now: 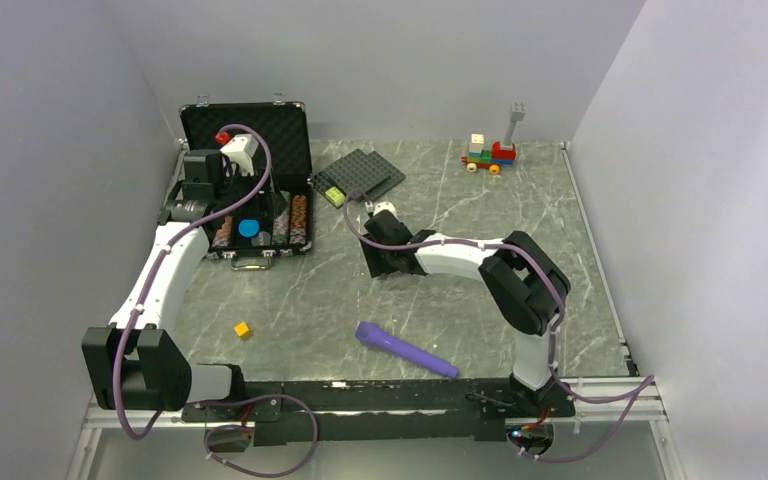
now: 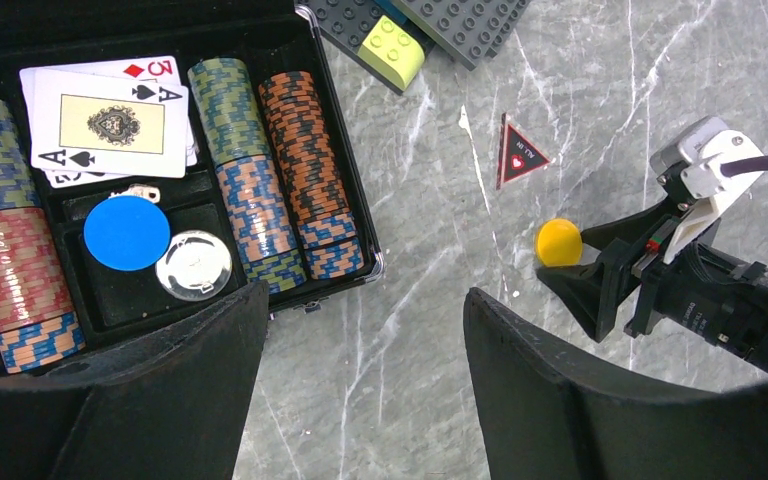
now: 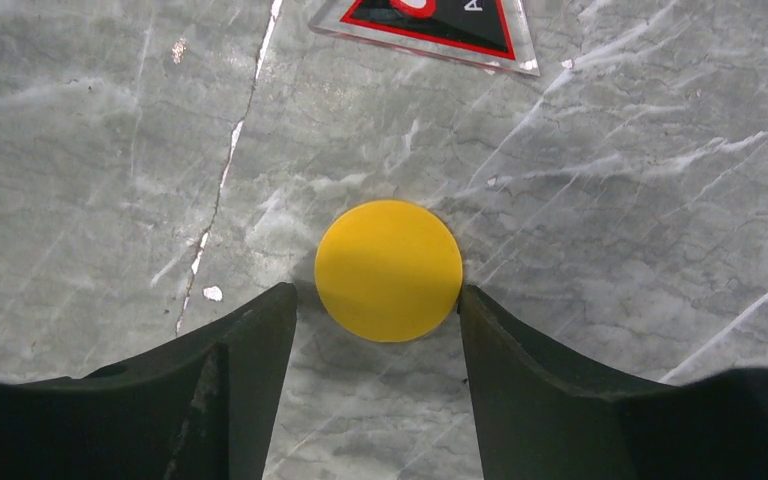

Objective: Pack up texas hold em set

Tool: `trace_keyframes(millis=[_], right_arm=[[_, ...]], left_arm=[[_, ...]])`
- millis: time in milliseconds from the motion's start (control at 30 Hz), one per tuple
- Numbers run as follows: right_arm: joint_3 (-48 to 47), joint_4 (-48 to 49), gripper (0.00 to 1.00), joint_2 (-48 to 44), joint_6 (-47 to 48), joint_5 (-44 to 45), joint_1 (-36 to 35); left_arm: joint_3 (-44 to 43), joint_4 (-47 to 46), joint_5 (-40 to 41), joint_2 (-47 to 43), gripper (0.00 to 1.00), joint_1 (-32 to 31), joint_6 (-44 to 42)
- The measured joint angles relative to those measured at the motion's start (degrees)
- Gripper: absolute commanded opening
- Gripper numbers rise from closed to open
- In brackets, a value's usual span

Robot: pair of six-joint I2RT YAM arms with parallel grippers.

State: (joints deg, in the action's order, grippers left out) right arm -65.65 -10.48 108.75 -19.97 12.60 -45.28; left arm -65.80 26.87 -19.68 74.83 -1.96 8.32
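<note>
The black case (image 1: 245, 120) lies open at the back left. It holds playing cards (image 2: 110, 125), striped chip stacks (image 2: 300, 150), a blue disc (image 2: 127, 232) and a silver round piece (image 2: 193, 265). A yellow disc (image 3: 388, 265) lies flat on the table, with the dark red triangle (image 3: 430, 25) just beyond it. My right gripper (image 3: 378, 300) is low over the table, its fingertips flanking the disc. The right tip touches the disc's rim and a thin gap shows at the left tip. My left gripper (image 2: 365, 330) hangs open and empty above the case.
Dark grey studded plates (image 1: 360, 175) with a lime brick (image 2: 392, 50) lie right of the case. A purple cylinder (image 1: 405, 349) and a small yellow cube (image 1: 243, 329) lie near the front. A toy brick train (image 1: 490, 152) stands at the back right.
</note>
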Motion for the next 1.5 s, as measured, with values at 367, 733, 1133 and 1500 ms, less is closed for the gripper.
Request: trace_keyframes(millis=[367,733,1133,1500], right_arm=[[-0.98,0.11,0.37,0.81,0.04,-0.48,0.48],[9.49,6.73,0.32,-7.52,3.52,-3.61,0.24],[22.05,22.36,0.30,-22.91,11.39,-2.14,-8.00],[24.59,29.03,0.29,-28.48,15.74,2.03,-11.26]], left_arm=[[0.09,-0.28,-2.73,0.13,0.73,-1.49,1.05],[0.22,-2.58,-14.19,8.44,0.63,-8.59,4.26],[0.33,-5.60,-27.30,17.75,0.60,-15.19,9.09],[0.33,-6.05,-31.52,20.57,0.49,-17.38,10.29]])
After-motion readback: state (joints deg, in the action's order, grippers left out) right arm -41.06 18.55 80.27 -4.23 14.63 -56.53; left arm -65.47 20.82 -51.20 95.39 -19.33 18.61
